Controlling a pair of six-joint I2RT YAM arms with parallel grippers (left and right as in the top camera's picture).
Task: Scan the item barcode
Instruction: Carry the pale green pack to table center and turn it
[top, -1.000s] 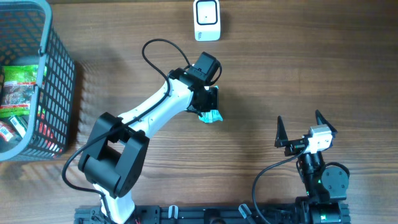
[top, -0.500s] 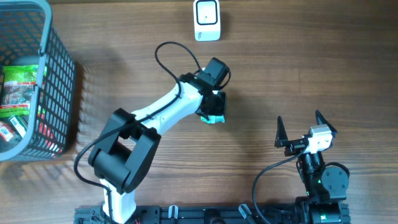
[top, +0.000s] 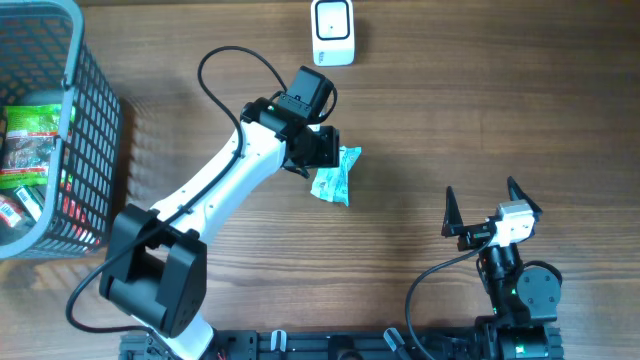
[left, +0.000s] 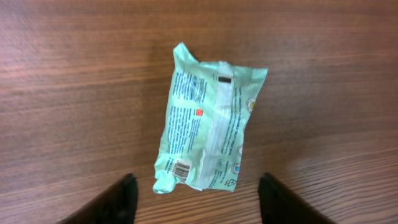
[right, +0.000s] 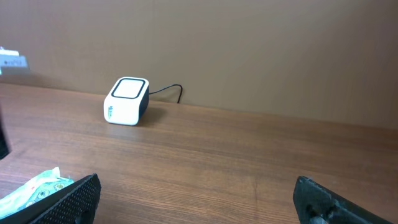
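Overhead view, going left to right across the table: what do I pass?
Basket → green packet → right gripper. The scanner lines up with the packet across the width, so it is left out.

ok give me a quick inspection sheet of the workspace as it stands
surface: wooden table, bare wood around the packet
job's things: green packet lying flat, barcode facing up near one end; white scanner at the far edge, apart from the packet
clutter: grey basket at the left edge, packaged goods inside
grippers: left gripper open over the packet, not gripping it; right gripper open, empty
cables: black cable loops above the left arm; scanner lead runs behind the scanner
surroundings: plain wall behind the table
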